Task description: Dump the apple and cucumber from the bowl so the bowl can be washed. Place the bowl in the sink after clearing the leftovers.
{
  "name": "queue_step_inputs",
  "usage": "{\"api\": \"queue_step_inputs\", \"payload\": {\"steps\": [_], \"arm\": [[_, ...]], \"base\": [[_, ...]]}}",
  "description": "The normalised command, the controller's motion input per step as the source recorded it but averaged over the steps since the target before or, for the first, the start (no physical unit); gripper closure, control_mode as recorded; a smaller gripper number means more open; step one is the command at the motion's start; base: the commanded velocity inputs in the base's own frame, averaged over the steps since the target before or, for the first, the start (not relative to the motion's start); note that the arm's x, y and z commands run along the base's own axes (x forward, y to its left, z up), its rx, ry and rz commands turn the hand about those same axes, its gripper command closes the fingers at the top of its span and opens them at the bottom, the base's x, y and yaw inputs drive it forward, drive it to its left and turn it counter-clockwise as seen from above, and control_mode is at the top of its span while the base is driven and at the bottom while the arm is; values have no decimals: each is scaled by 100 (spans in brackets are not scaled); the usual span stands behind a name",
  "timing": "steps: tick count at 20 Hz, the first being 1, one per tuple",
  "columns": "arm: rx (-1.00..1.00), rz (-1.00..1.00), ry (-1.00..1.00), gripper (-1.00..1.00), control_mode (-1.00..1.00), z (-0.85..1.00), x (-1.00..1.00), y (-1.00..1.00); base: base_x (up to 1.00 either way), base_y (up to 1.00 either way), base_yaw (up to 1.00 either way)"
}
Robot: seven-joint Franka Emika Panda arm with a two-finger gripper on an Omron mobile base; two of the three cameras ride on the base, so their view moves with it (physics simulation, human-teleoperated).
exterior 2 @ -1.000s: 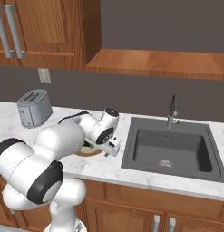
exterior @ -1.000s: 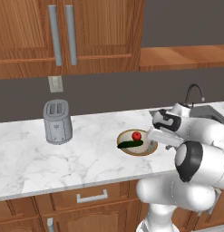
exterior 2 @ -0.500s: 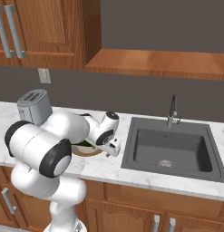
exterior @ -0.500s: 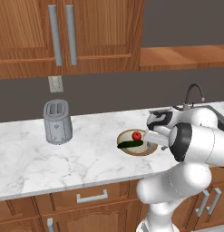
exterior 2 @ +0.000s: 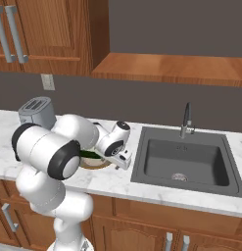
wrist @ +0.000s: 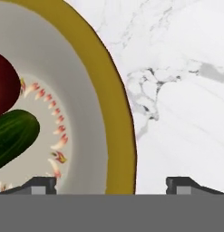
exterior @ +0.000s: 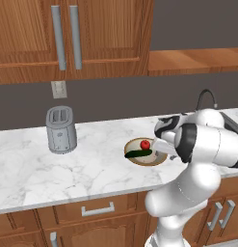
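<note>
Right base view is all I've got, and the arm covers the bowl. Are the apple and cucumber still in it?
Observer: Yes. The apple and cucumber both lie in the bowl on the counter.
Operator: Where are the jaws relative to the rim?
Observer: In the hand view they're open and straddle it, one fingertip over the bowl's inside, the other over the marble.
Operator: Anything beyond the bowl?
Observer: A toaster stands well away.

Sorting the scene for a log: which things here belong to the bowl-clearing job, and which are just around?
Job: bowl, apple, cucumber, sink, gripper with jaws astride the bowl's rim.

Around: toaster, faucet, wall outlet, counter.
</note>
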Motion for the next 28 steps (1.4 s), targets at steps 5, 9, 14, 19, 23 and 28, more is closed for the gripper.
{"api": "queue_step_inputs", "payload": {"steps": [5,9,14,19,23,28], "arm": [[0,0,0,100,-100,0,0,0],[0,0,0,100,-100,0,0,0],[0,0,-2,100,-100,0,0,1],[0,0,-11,100,-100,14,-25,0],[1,-2,-17,100,-100,39,-43,0],[6,-8,-19,100,-100,59,-48,0]], "base": [[0,0,0],[0,0,0],[0,0,0],[0,0,0],[0,0,0],[0,0,0]]}}
